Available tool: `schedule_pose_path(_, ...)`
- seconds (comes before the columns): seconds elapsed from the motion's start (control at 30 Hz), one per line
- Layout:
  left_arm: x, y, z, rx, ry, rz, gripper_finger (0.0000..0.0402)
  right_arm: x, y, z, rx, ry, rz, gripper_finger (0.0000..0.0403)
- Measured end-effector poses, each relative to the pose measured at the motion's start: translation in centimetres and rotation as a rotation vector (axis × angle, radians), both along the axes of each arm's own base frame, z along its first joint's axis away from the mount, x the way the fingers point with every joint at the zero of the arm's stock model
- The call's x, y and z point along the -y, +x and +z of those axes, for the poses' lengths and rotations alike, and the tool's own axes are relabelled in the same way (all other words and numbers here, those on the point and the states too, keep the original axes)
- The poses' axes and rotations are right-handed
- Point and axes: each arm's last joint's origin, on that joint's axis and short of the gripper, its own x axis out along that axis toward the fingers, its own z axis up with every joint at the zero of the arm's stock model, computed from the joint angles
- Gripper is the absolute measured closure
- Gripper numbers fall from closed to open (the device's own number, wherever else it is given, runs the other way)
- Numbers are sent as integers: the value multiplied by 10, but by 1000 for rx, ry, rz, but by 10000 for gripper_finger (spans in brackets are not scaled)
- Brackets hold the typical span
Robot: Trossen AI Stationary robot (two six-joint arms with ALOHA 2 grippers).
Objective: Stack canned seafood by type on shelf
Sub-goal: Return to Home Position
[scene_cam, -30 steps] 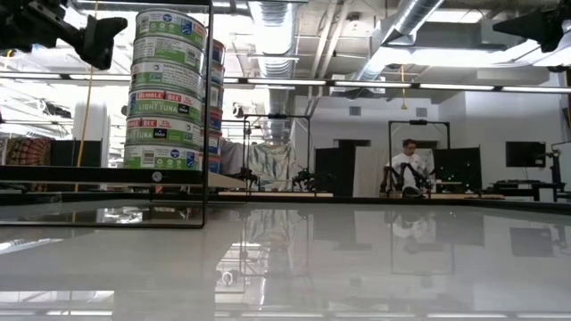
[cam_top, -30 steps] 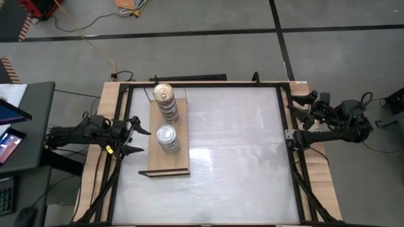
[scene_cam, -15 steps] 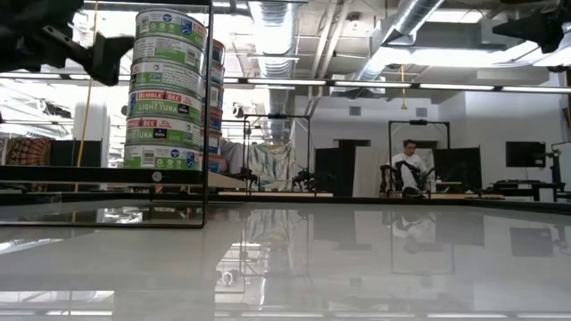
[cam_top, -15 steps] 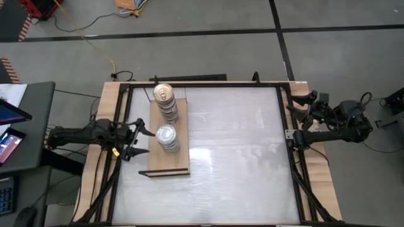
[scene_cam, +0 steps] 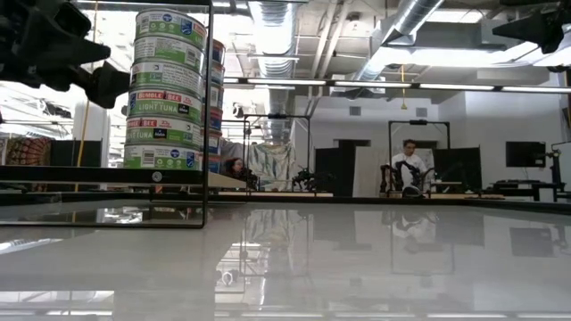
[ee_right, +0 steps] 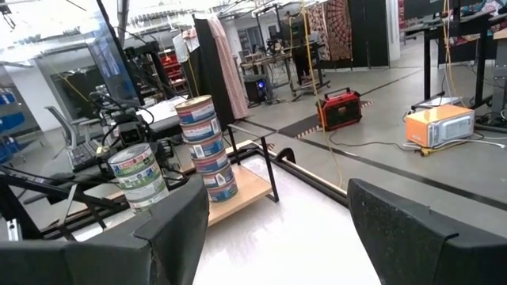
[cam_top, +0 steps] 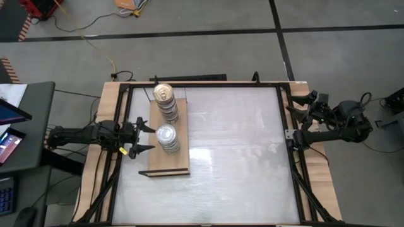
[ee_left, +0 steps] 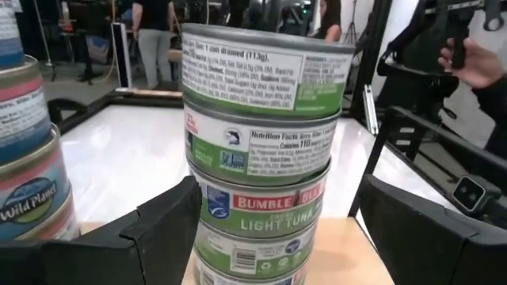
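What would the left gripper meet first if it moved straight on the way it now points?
Probably the green-labelled tin stack on the shelf: the open left gripper points straight at it, the stack centred between its fingers. The gap is hard to judge.

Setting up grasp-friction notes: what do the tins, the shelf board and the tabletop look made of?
The tins look like metal: shiny rims, pull-tab lids, glossy printed labels. The shelf board seems bare light wood, matte. The tabletop is white and glossy, mirroring the room; possibly laminate.
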Motion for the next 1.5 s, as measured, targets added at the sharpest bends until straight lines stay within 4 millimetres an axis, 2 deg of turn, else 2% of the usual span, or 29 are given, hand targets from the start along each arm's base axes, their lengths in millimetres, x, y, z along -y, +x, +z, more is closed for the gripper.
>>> schedule_pose_path(0.33, 0, 0, -5, -38, 15, 4, 77, 0, 0, -1, -3, 7, 0, 81)
schedule_pose_path(0.53, 3, 8, -20, 28, -3, -31, 77, 0, 2, -3, -5, 18, -14, 81)
schedule_pose_path(1.4, 5, 8, -23, 18, -8, -42, 77, 0, 4, -5, -50, -47, -15, 81)
schedule_pose_path(1.5, 5, 8, -24, 18, -9, -42, 77, 0, 5, -3, -15, -42, -21, 81)
